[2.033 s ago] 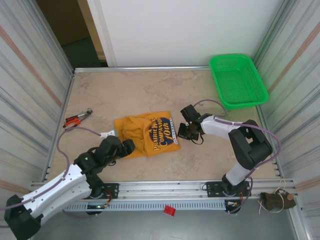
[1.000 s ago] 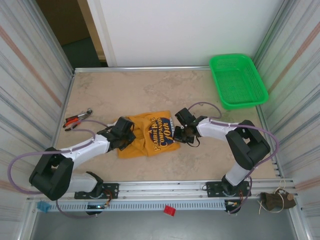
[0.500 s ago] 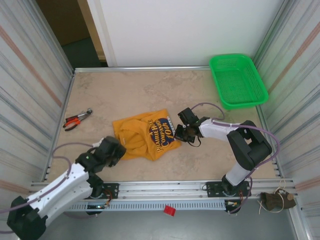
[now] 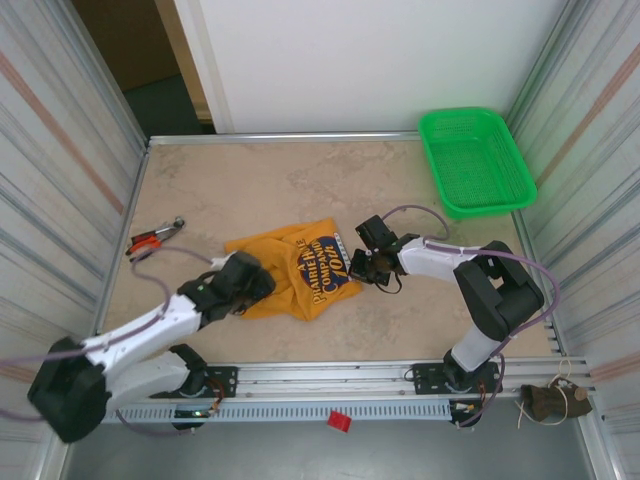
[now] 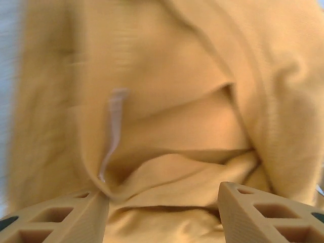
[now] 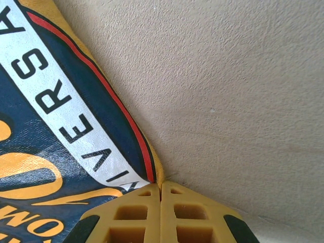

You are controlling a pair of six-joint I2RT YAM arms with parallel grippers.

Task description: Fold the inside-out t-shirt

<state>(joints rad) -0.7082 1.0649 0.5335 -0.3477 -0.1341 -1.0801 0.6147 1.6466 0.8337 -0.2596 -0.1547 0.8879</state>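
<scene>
**Shirt bunched, no fold made yet**

Left claw open: fingers spread wide in the left wrist view, nothing clamped. Directly ahead of those fingers and reaching in between them, the inside-out t-shirt, all soft mustard ridges and pockets. Ahead and a little to the left of the tips, a pale strip, too blurred to call label or seam.

Right claw closed, fingers pressed flat together in the right wrist view. Just at its tips, the shirt's hem and the corner of the dark chest print; impossible to tell whether any hem is pinched there. To the right of the tips, bare table.

From above, the garment between the two claws, touching or nearly touching both. Well beyond the right claw, a green basket; off to the left of the left claw, pliers.

Progress, as a judgement: early. Cloth rumpled, outline ragged, no straight crease, sleeves not told apart. Left to do: spread and flatten, then make every fold.
</scene>
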